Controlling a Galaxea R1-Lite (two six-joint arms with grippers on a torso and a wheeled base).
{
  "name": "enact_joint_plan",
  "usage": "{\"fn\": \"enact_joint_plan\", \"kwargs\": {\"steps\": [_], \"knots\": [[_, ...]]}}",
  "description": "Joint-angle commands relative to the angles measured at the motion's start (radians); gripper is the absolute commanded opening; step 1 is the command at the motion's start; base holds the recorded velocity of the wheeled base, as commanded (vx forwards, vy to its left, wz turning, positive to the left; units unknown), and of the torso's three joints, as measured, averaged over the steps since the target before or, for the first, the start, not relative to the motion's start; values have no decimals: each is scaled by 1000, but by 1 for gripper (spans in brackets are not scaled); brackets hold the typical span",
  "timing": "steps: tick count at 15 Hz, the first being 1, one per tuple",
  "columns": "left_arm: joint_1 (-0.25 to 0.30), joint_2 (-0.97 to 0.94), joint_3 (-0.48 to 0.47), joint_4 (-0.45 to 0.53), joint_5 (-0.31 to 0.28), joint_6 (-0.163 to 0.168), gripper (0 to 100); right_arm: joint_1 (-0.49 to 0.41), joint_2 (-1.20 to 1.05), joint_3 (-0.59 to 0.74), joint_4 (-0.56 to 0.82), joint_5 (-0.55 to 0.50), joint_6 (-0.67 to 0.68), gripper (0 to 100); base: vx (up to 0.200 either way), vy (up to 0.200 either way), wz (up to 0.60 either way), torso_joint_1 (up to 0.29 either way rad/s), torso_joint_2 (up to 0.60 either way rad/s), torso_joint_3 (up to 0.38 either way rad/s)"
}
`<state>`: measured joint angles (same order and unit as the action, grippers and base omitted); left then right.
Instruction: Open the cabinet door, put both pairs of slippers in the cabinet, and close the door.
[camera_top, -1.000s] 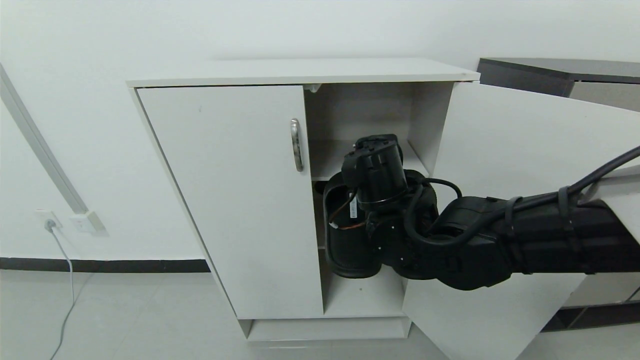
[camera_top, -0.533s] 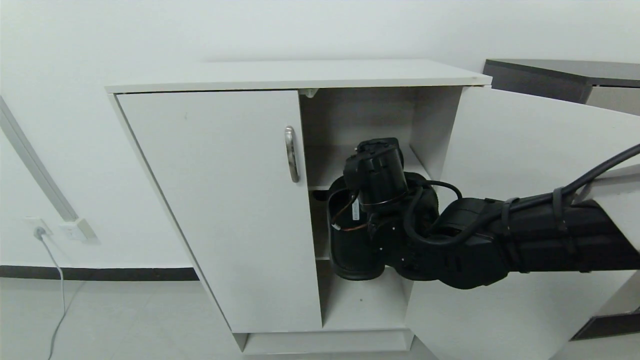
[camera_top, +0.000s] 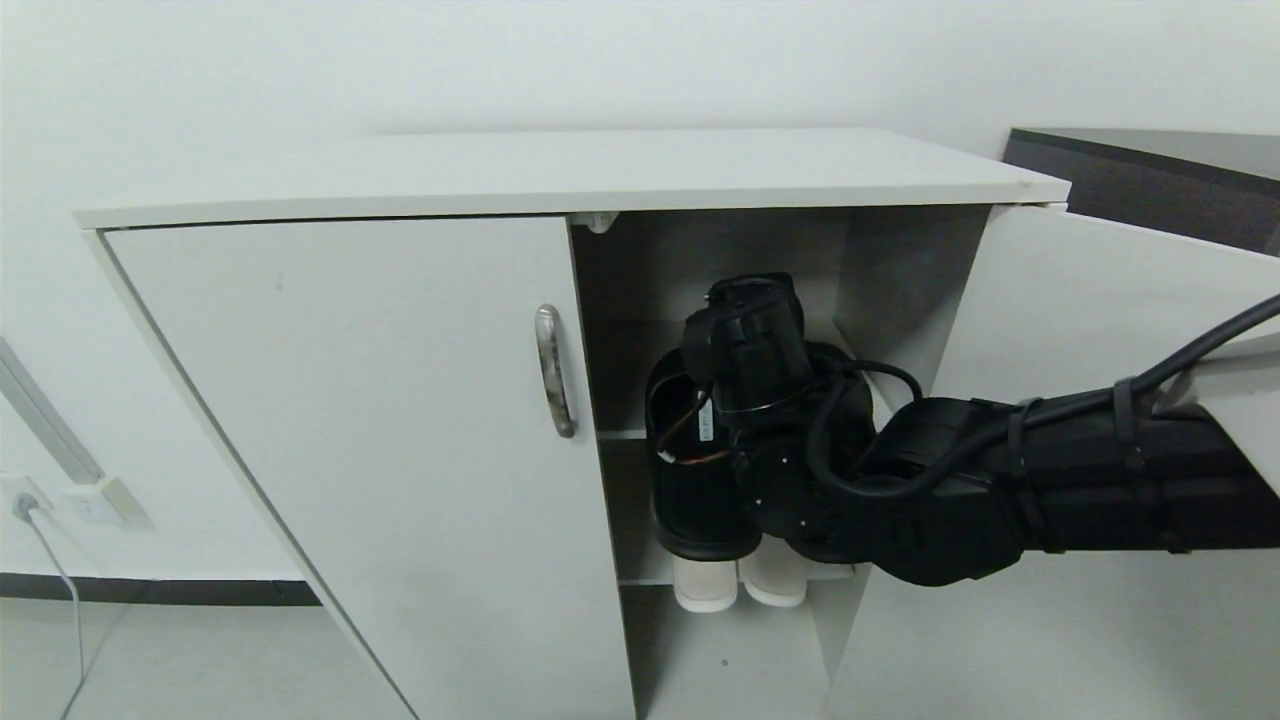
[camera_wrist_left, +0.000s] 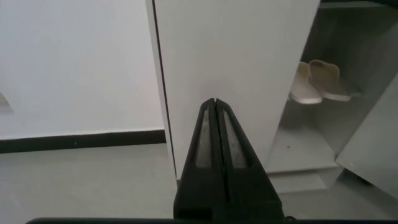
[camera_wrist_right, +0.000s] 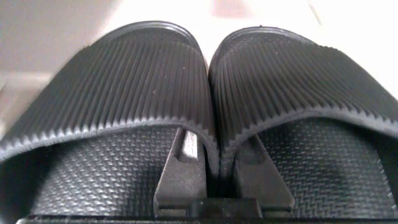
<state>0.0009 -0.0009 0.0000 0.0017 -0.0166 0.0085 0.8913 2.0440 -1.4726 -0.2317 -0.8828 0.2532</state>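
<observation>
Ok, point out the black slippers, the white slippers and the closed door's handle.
black slippers (camera_wrist_right: 149, 87), right wrist view, ribbed strap of one slipper.
white slippers (camera_top: 705, 588), head view, near end of one slipper.
handle (camera_top: 553, 372), head view, middle of the metal bar.

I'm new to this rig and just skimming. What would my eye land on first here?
The right end effector grips a pair of black slippers, pressed together, at the open right half of the white cabinet. Just below them, a pair of white slippers already sits on a shelf inside. The left door is shut.
</observation>
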Motion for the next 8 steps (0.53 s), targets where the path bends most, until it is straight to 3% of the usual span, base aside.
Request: {"fn": "enact_joint_plan", "kwargs": {"steps": [1,8], "knots": [[1,1,0,0,0,-1,0,0,-5,-2,0,2,0,0,0,0,0,0,0,0],[1,1,0,0,1,-5,0,-71,67,-120,3,93,-29,0,0,0,0,0,0,0]]}}
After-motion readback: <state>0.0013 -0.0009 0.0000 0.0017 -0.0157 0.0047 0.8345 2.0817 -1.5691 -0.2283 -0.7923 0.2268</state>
